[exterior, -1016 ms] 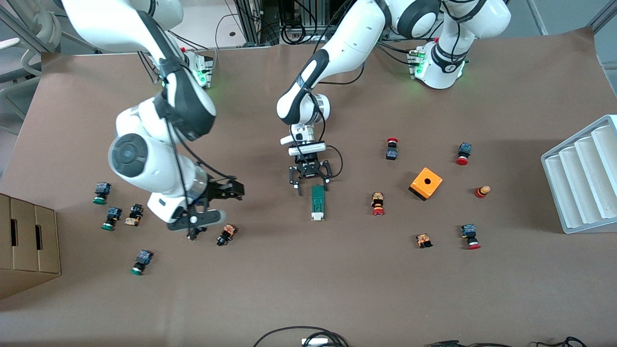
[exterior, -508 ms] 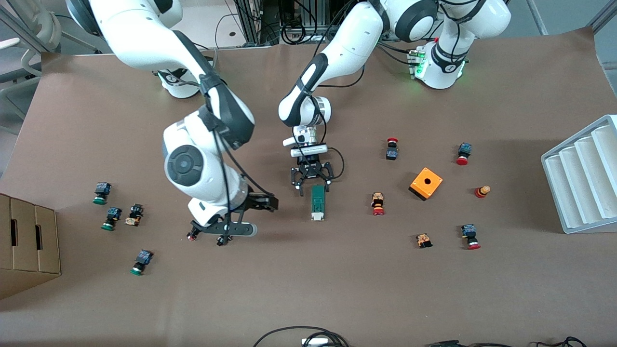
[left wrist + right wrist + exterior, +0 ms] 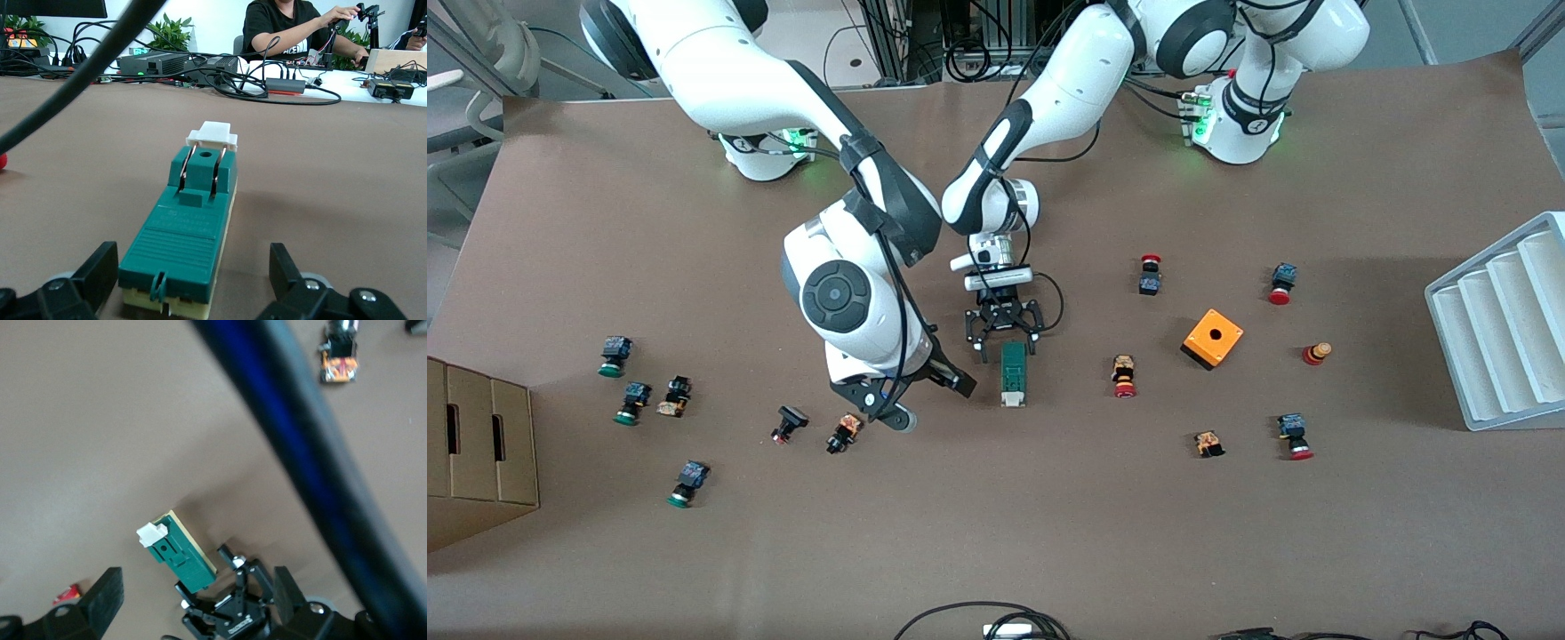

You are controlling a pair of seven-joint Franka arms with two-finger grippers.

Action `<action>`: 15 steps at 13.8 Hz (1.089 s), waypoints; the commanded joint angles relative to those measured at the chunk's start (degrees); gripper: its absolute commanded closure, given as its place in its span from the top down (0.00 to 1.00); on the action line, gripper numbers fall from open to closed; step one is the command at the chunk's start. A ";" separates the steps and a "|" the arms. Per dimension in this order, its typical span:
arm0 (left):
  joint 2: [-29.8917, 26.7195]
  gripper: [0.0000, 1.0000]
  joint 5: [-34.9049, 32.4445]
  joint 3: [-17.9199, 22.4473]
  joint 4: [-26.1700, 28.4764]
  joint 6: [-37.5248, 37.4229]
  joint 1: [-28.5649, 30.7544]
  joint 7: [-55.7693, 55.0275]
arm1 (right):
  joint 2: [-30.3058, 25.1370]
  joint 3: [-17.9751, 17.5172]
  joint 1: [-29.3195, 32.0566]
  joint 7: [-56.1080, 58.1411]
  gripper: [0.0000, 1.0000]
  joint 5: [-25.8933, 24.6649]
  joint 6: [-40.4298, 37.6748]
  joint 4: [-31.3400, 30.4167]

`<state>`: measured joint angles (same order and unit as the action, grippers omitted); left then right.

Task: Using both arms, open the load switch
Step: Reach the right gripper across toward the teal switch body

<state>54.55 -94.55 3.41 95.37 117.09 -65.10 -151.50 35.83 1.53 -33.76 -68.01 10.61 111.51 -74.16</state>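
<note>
The load switch is a narrow dark-green block lying flat mid-table, with its white tab at the end nearer the front camera. My left gripper is low at the table with its fingers open on either side of the switch's other end, not touching it. My right gripper hangs open above the table, beside the switch toward the right arm's end. Its wrist view shows the switch and the left gripper below, between its own spread fingers.
Two small push buttons lie just past the right gripper. A red-capped button and an orange box lie toward the left arm's end, with a white stepped tray at that edge. Green-capped buttons and a cardboard box sit at the right arm's end.
The right arm has swung from over the buttons at its end of the table toward the load switch, uncovering two buttons. The left gripper has hardly moved.
</note>
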 commanded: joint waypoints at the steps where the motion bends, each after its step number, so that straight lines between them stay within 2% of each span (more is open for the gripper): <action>1: -0.85 1.00 -1.08 0.02 1.66 -0.63 0.06 -0.55 | 3.45 1.10 -1.83 -10.36 1.00 -0.06 -3.23 6.03; 3: -1.03 1.00 -1.08 0.02 2.53 -1.69 0.06 -0.46 | 5.12 1.02 -2.71 -16.60 1.00 -2.78 -4.11 7.71; 8: -1.90 1.00 -1.08 0.02 3.51 -1.87 0.06 -0.20 | 11.80 1.11 -4.03 -33.13 1.00 -2.88 -3.24 14.04; 13: -2.78 0.99 -1.08 -0.07 3.07 -1.78 0.06 -0.02 | 15.58 0.76 -4.91 -43.77 1.00 -2.71 3.87 14.92; 15: -2.78 0.96 -1.16 -0.16 2.98 -1.78 -0.03 -0.02 | 18.13 0.49 -5.00 -47.12 1.00 -2.70 6.25 16.93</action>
<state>53.37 -94.74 3.39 97.00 115.30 -65.12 -151.47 49.76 1.98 -38.41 -110.85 8.53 116.76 -62.75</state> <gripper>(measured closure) 0.022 0.000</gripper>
